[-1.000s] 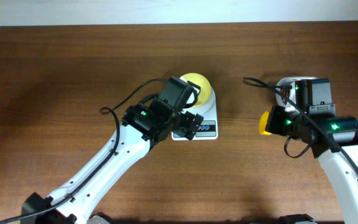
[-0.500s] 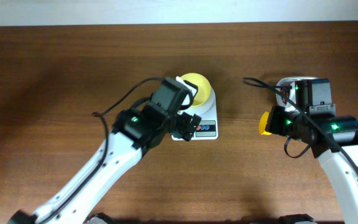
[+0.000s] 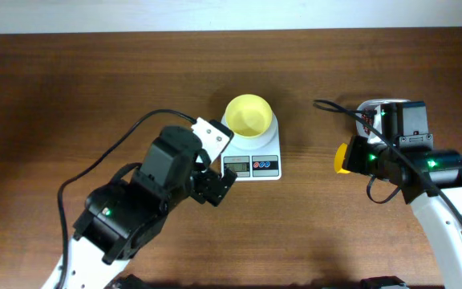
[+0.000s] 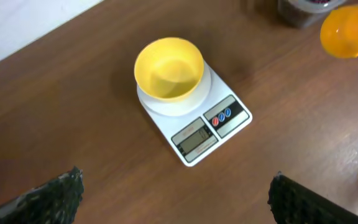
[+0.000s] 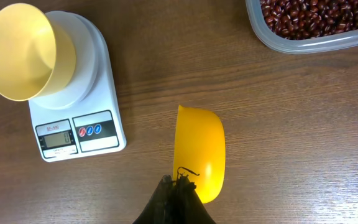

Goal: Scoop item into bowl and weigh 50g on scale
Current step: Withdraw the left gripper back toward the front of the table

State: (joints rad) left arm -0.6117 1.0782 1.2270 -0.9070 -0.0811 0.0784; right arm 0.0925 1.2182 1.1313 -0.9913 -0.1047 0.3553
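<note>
The pale-yellow bowl [image 3: 248, 115] stands empty on the white scale [image 3: 251, 164]; both also show in the left wrist view, bowl [image 4: 168, 67] and scale [image 4: 197, 140], and in the right wrist view, bowl [image 5: 20, 50] and scale [image 5: 79, 134]. My left gripper [image 4: 176, 199] is open and empty, in front and to the left of the scale [image 3: 217, 187]. My right gripper [image 5: 180, 186] is shut on the handle of the bright-yellow scoop [image 5: 199, 152], held right of the scale [image 3: 341, 158]. The beans [image 5: 316, 15] lie in the clear container [image 5: 291, 45].
The clear container is mostly hidden under my right arm in the overhead view [image 3: 373, 107]. The scoop [image 4: 348, 31] and the container's edge [image 4: 300, 12] show at the top right of the left wrist view. The table is dark brown wood [image 3: 70, 96].
My left arm has drawn back from over the scale toward the front left, uncovering the bowl and the scale's display. The right arm and scoop have not moved.
</note>
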